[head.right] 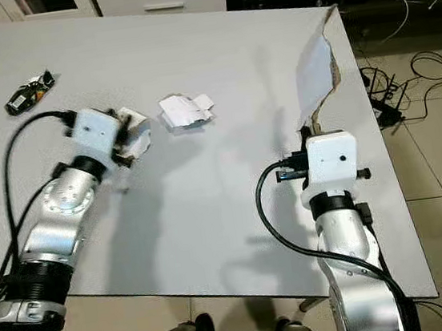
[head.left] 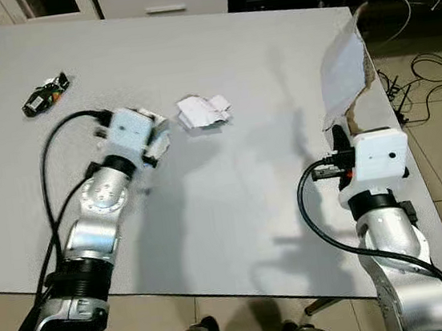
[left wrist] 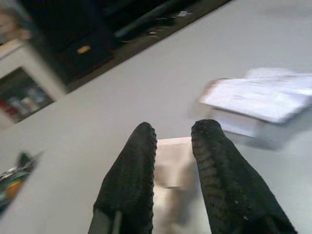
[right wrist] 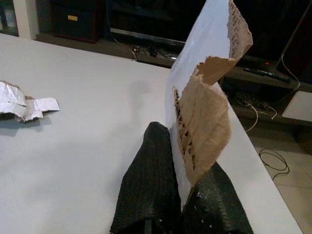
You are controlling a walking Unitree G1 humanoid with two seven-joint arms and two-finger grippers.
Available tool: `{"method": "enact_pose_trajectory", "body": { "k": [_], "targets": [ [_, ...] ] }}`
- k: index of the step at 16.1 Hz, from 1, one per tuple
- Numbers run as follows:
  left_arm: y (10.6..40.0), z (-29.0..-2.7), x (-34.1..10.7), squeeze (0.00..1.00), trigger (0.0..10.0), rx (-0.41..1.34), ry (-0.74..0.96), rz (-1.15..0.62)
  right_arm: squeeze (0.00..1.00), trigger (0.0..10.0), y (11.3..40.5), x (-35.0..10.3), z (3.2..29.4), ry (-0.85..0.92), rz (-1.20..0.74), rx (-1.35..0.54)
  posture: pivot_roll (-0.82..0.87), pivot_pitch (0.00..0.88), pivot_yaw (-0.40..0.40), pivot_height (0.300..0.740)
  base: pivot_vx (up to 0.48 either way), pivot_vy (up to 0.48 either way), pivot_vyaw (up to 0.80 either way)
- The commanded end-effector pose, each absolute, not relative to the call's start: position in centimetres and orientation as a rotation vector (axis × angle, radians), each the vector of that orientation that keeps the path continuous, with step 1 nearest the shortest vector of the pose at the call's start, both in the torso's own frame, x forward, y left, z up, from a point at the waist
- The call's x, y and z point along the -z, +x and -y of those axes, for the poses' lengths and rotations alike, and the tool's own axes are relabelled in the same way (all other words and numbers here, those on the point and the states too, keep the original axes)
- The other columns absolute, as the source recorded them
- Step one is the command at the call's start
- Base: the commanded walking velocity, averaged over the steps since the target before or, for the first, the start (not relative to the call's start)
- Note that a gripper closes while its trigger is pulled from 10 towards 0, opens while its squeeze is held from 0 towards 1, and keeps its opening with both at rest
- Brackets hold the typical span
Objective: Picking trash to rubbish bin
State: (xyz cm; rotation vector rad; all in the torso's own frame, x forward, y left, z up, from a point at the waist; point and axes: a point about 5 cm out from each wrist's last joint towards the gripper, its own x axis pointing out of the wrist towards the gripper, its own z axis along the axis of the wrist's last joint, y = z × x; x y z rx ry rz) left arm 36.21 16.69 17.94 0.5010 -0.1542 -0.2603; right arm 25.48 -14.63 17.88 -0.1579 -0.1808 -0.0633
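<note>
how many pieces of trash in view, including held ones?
4. Torn cardboard sheet in the right pincer; small pale scrap on the table by the left pincer; crumpled white paper mid-table; dark wrapper at the table's far left. More may be hidden.

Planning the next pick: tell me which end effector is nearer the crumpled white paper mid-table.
Left. The left end effector, open near a cardboard scrap, sits just beside the crumpled white paper. The right end effector holds torn cardboard at the table's far-right edge.
</note>
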Motion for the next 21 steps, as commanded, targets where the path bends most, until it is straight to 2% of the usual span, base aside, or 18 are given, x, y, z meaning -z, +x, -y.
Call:
{"method": "enact_pose_trajectory", "body": {
  "k": [1,6,18,19,20,21],
  "targets": [
    [36.2,-16.0,-18.0,1.00,10.0,0.306,0.534,0.152,0.00,10.0,25.5,-18.0,14.8,-0.154,0.190,0.070,0.14,0.168,0.009,0.740,0.000,0.000,0.00],
    [36.3,-16.2,-17.5,1.00,10.0,0.354,0.627,0.105,0.00,10.0,25.6,-18.0,14.8,-0.153,0.193,0.065,0.14,0.170,0.007,0.740,0.000,0.000,0.00],
    [37.8,-19.6,-17.0,1.00,10.0,0.186,0.782,0.036,0.00,10.0,26.0,-18.0,14.6,-0.147,0.200,0.059,0.15,0.164,0.012,0.740,0.000,0.000,0.00],
    [37.9,-19.6,-16.9,0.84,10.0,0.185,0.789,0.033,0.00,10.0,25.9,-18.0,14.6,-0.146,0.201,0.059,0.15,0.161,0.013,0.740,0.000,0.000,0.00],
    [38.0,-19.5,-16.7,0.00,10.0,0.180,0.795,0.030,0.00,10.0,26.0,-18.0,14.6,-0.147,0.203,0.060,0.15,0.161,0.013,0.740,0.000,0.000,0.00],
    [38.1,-19.5,-16.6,0.00,10.0,0.175,0.797,0.027,0.00,10.0,26.0,-18.1,14.6,-0.147,0.205,0.060,0.15,0.161,0.013,0.740,0.000,0.000,0.00]
  ]
}}
